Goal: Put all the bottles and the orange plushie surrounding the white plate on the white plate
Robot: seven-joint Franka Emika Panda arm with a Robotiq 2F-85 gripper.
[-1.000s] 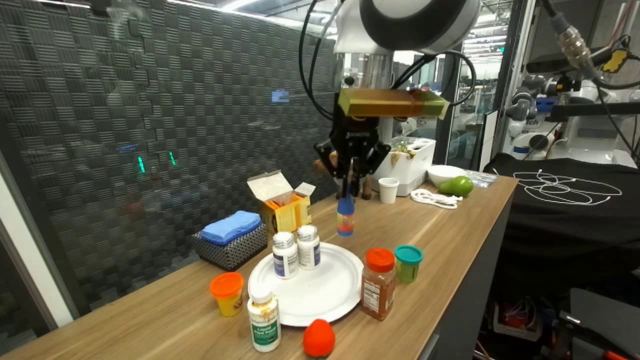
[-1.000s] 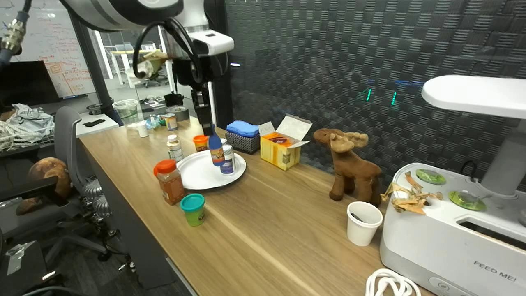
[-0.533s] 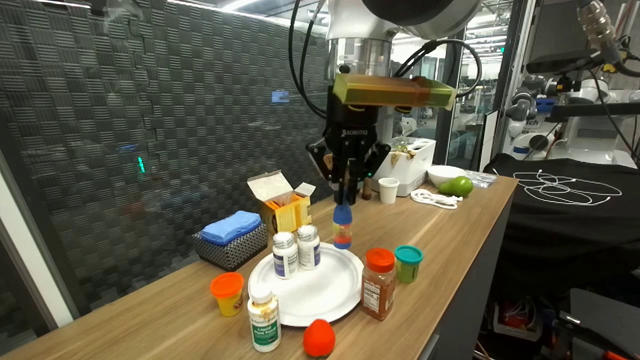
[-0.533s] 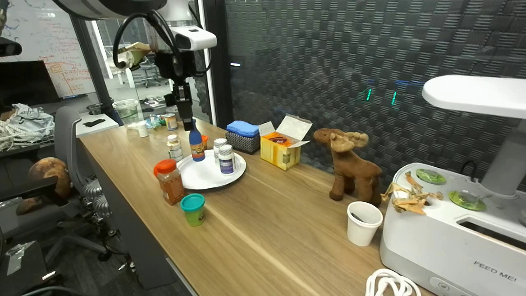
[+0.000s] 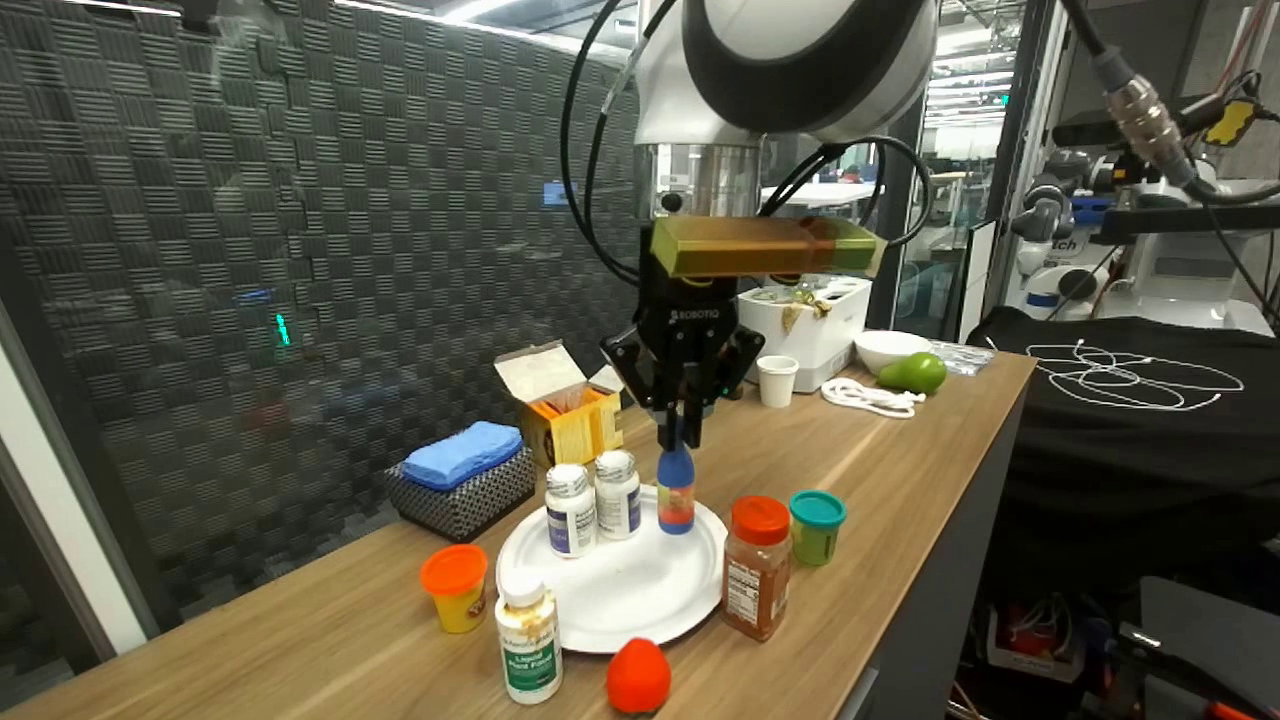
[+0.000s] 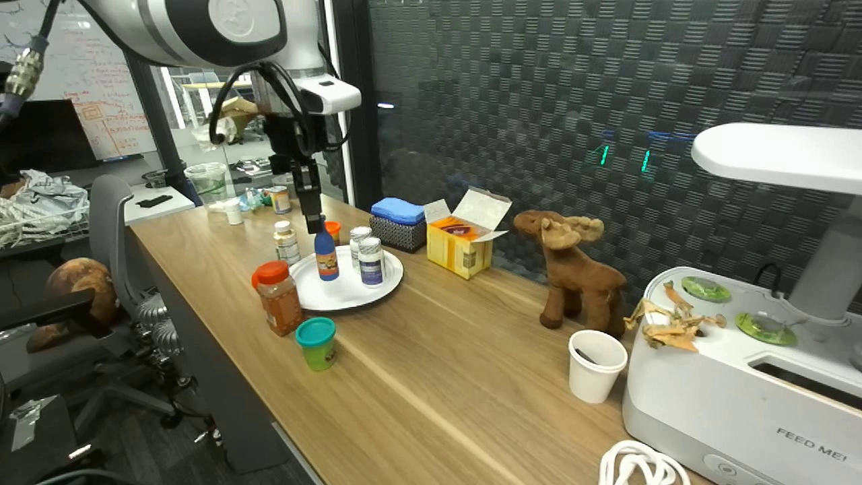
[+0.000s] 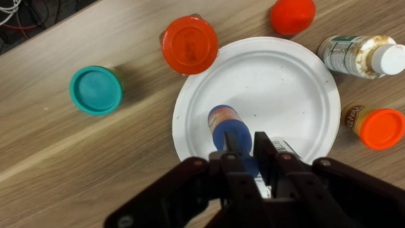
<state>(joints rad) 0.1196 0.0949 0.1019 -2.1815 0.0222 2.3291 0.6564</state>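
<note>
Lower than before, the slim-necked blue bottle (image 5: pixel 676 492) with an orange-toned label is upright below the fingers (image 6: pixel 310 207) clasping its neck; contact with the white plate (image 5: pixel 645 595) underneath is unclear.

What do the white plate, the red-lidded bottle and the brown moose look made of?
White plate: probably pressed paper or fibre, matte, judging by its dull surface and moulded ridge.
Red-lidded bottle: likely clear plastic, smooth, since its body looks see-through; glass can't be ruled out.
Brown moose: seems plush fabric, matte, from its rounded, stuffed-looking legs.
</note>
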